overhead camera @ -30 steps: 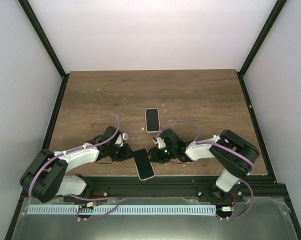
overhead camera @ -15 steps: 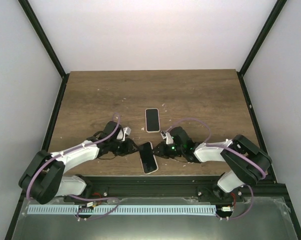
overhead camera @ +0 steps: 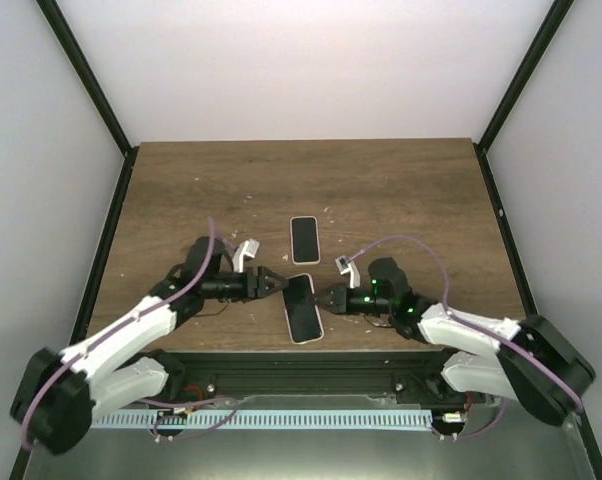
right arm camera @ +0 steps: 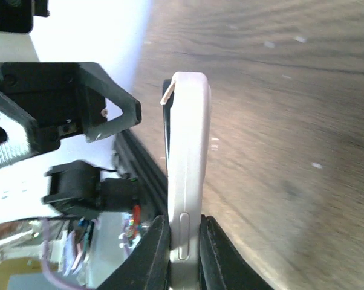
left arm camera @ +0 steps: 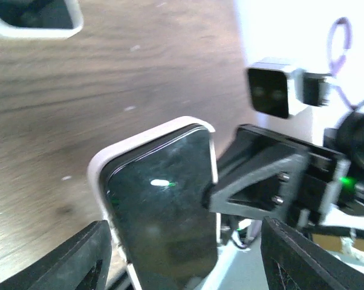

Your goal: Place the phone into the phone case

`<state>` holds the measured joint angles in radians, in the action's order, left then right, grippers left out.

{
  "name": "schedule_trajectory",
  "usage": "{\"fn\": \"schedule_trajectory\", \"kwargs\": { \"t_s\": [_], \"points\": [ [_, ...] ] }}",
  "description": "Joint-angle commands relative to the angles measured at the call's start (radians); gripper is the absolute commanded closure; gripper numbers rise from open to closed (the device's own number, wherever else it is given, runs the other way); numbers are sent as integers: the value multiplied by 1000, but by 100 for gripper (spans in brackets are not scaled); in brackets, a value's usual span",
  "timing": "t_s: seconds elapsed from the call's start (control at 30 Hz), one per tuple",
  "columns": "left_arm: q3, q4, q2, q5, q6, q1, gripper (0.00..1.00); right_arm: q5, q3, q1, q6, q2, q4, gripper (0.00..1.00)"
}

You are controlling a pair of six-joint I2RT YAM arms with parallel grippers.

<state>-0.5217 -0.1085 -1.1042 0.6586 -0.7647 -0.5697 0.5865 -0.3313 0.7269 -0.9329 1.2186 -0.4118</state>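
The phone (overhead camera: 303, 312), in its case (right arm camera: 185, 151), has swung straighter; right claw (overhead camera: 328, 298) pinches its edge, left claw (overhead camera: 274, 284) gapes beside it, so pressing remains.

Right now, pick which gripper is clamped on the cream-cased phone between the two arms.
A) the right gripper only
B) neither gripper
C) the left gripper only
A: in the right wrist view the right gripper is shut on the edge of the cream case. In the left wrist view the left gripper stands open, its fingers spread wide to either side of the phone.
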Motion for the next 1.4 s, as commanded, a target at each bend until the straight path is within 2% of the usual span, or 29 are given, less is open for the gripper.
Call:
{"fn": "schedule_trajectory", "kwargs": {
  "t_s": [0.0, 0.17, 0.37, 0.47, 0.53, 0.77, 0.8, 0.93, 1.0, 1.17, 1.2, 1.3, 1.37],
  "points": [
    [7, 15, 213, 70, -37, 3, 29, 122, -5, -13, 44, -178, -88, 91],
    [10, 67, 319, 144, -75, 5, 26, 209, -8, -14, 7, -282, -152, 91],
    [-5, 95, 345, 214, -79, 5, 25, 282, -10, -14, -83, -288, -278, 92],
    [-8, 92, 344, 218, -82, 5, 30, 281, -2, -14, -106, -292, -316, 92],
    [-2, 104, 341, 217, -91, 5, 43, 281, -1, -14, -115, -292, -326, 92],
    [16, 174, 327, 222, -140, 5, 99, 285, 12, -14, -122, -290, -325, 90],
    [16, 177, 324, 223, -142, 4, 100, 286, 12, -14, -126, -288, -324, 88],
    [11, 163, 311, 214, -132, 5, 100, 284, 11, -14, -143, -269, -312, 75],
    [3, 139, 301, 202, -117, 5, 100, 285, 10, -13, -156, -254, -316, 74],
    [-32, 66, 275, 169, -99, 4, 99, 268, 3, -13, -215, -214, -329, 91],
    [-37, 64, 272, 167, -110, 4, 93, 248, 5, -12, -235, -216, -334, 93],
    [-39, 61, 266, 171, -146, 5, 60, 173, 23, -11, -312, -236, -357, 98],
    [-12, 110, 264, 188, -195, 4, 46, 118, 29, -12, -358, -250, -379, 98]
  ]
}}
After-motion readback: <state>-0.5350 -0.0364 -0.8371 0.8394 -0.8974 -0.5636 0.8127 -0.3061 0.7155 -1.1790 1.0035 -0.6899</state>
